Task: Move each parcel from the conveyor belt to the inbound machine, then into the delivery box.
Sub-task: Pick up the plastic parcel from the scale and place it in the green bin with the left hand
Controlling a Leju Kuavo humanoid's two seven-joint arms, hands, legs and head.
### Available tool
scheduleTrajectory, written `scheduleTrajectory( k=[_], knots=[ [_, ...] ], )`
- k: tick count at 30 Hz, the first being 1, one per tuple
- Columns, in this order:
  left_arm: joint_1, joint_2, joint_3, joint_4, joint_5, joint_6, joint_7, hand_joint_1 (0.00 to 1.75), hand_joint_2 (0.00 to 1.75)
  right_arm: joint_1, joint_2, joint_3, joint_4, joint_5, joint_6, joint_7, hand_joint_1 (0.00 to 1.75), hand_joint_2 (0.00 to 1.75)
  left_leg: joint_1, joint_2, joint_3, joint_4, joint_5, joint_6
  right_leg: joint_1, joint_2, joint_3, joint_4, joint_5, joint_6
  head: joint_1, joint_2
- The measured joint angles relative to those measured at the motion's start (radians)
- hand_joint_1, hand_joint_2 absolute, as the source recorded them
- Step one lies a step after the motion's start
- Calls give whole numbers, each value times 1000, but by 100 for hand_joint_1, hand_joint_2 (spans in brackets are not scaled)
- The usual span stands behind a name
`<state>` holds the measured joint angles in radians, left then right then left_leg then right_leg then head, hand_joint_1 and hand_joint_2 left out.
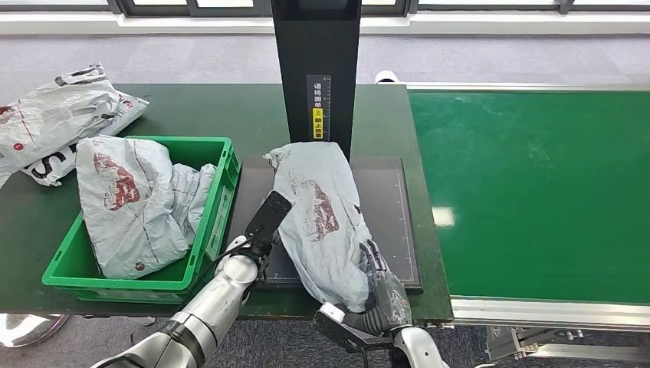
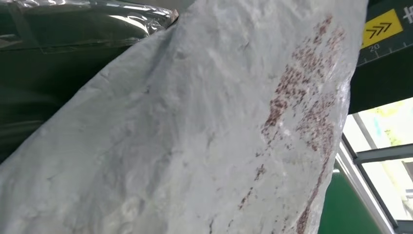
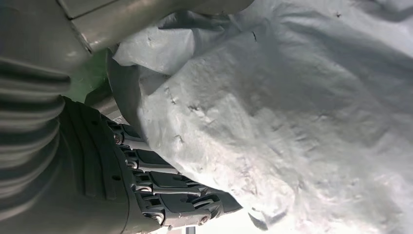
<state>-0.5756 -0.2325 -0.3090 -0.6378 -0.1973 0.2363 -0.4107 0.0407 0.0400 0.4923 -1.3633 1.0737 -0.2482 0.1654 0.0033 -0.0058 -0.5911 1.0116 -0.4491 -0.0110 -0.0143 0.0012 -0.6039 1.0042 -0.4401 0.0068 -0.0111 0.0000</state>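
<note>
A grey parcel (image 1: 322,222) with a reddish print is lengthwise above the dark platform (image 1: 391,199) of the inbound machine, its far end against the black column (image 1: 318,69). My right hand (image 1: 377,297) touches the parcel's near end at the platform's front edge; in the right wrist view its dark fingers (image 3: 160,183) curl under the parcel (image 3: 292,122). My left hand (image 1: 267,218) reaches under the parcel from its left side. The left wrist view is filled by the parcel (image 2: 195,136), and that hand does not show there.
A green crate (image 1: 224,180) left of the platform holds grey parcels (image 1: 130,199). More white and grey bags (image 1: 61,115) lie on the table's far left. The green conveyor belt (image 1: 536,192) runs along the right.
</note>
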Motion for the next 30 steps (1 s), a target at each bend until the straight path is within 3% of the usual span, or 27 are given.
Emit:
scheduleTrajectory(
  k=[6,12,16,21,25,30],
  knots=[
    [-9,-10,30,-8,28,139,-37,0,175,4,5,-22,-16,20,3,1,0,175,0,0,0,0,0,0,0,0,0,0,0,0,0,0],
    [-33,-5,34,8,-147,335,41,0,175,10,18,-52,-28,11,-30,-17,0,175,0,0,0,0,0,0,0,0,0,0,0,0,0,0],
    [-47,5,31,25,-331,446,144,0,175,13,37,-88,-59,-59,-109,-94,0,175,0,0,0,0,0,0,0,0,0,0,0,0,0,0],
    [-38,8,79,-4,-551,459,174,0,175,20,57,-142,-105,-213,-206,-226,0,175,0,0,0,0,0,0,0,0,0,0,0,0,0,0],
    [-25,-10,210,-51,-643,457,103,0,175,23,63,-187,-138,-338,-268,-330,0,175,0,0,0,0,0,0,0,0,0,0,0,0,0,0],
    [-5,-39,300,-77,-368,360,-81,0,175,19,73,-230,-149,-463,-297,-420,0,175,0,0,0,0,0,0,0,0,0,0,0,0,0,0]
  ],
)
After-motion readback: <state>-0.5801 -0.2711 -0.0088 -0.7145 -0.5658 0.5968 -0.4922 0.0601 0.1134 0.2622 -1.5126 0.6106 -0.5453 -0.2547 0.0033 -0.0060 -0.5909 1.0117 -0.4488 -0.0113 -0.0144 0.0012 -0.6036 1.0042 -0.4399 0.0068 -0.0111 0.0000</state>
